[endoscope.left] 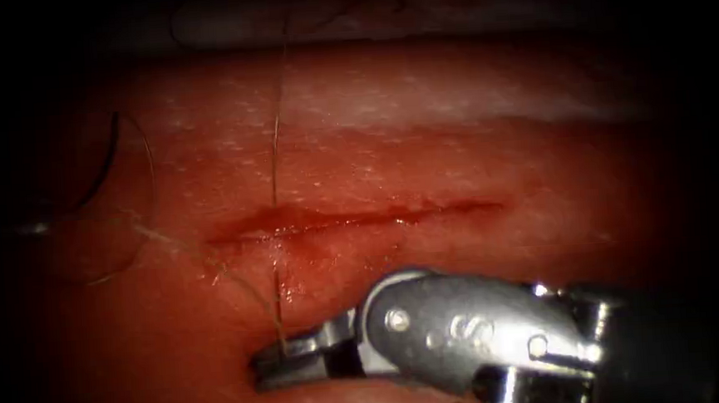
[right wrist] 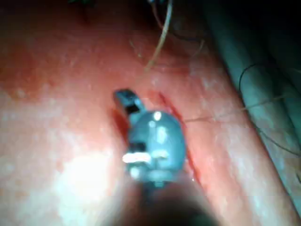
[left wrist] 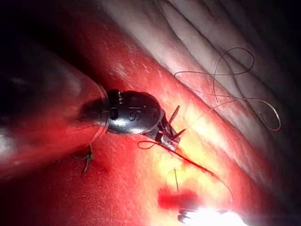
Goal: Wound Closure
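My right tool's jaws (endoscope.left: 282,364) lie on the tissue (endoscope.left: 473,145) just below the left part of the cut (endoscope.left: 352,218), shut on the thread (endoscope.left: 275,140). The thread comes down from above, enters the cut, comes out below it and runs straight into those jaws. The right wrist view has the same jaws (right wrist: 124,100) beside the cut (right wrist: 164,101). My left tool's jaws (left wrist: 170,140) are left of the cut and seem shut on the curved needle (left wrist: 174,114). The needle (endoscope.left: 111,154) is a dark arc in the dim far left, outside the tissue.
Loose thread (left wrist: 235,84) loops over the pale drape beyond the tissue. More slack thread (endoscope.left: 153,231) trails across the tissue left of the cut. Red fluid (endoscope.left: 295,230) wets the cut and the skin below it. The right tool's wrist (endoscope.left: 467,328) covers the lower right.
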`<state>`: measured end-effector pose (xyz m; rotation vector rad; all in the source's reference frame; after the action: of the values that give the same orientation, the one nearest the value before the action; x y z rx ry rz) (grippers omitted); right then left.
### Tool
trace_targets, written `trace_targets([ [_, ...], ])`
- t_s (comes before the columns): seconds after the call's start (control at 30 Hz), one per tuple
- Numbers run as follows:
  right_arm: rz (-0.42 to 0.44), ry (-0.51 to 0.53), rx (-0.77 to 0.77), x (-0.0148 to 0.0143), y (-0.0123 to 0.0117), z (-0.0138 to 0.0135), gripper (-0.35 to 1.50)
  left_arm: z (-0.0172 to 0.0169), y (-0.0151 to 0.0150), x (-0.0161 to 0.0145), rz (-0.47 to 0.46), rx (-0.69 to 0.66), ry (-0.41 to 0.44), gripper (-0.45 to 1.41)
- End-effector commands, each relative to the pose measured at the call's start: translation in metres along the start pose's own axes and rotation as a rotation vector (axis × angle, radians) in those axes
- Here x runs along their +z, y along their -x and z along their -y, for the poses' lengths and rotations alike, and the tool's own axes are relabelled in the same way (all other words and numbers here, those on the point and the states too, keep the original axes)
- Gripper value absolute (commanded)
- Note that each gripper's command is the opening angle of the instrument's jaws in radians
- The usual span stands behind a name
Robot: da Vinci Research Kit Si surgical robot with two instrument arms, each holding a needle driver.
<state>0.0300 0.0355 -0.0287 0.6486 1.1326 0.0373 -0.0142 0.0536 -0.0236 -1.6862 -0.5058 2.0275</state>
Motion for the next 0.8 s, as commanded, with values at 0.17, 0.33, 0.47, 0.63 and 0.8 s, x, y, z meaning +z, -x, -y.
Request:
trace_targets([
  [0.17, 0.034, -0.133, -0.032, 0.0036, -0.0040, 0.0037, -0.35, 0.0002, 0.0005, 0.0005, -0.001, 0.001, 0.002, -0.35],
  [0.33, 0.041, -0.231, -0.039, 0.0048, -0.0060, 0.0061, -0.35, 0.0005, 0.0006, 0.0004, -0.001, 0.002, 0.004, -0.35],
  [0.47, 0.015, -0.344, -0.043, 0.0055, -0.0076, 0.0088, -0.35, 0.0004, 0.0006, 0.0003, -0.001, 0.002, 0.004, -0.35],
  [0.63, -0.057, -0.180, -0.038, 0.0044, -0.0095, 0.0069, 0.83, 0.0004, 0.0007, 0.0003, -0.001, 0.003, 0.004, -0.35],
  [0.8, -0.134, 0.008, -0.029, -0.0005, -0.0095, 0.0033, 1.26, 0.0004, 0.0007, 0.0003, -0.001, 0.003, 0.004, -0.35],
])
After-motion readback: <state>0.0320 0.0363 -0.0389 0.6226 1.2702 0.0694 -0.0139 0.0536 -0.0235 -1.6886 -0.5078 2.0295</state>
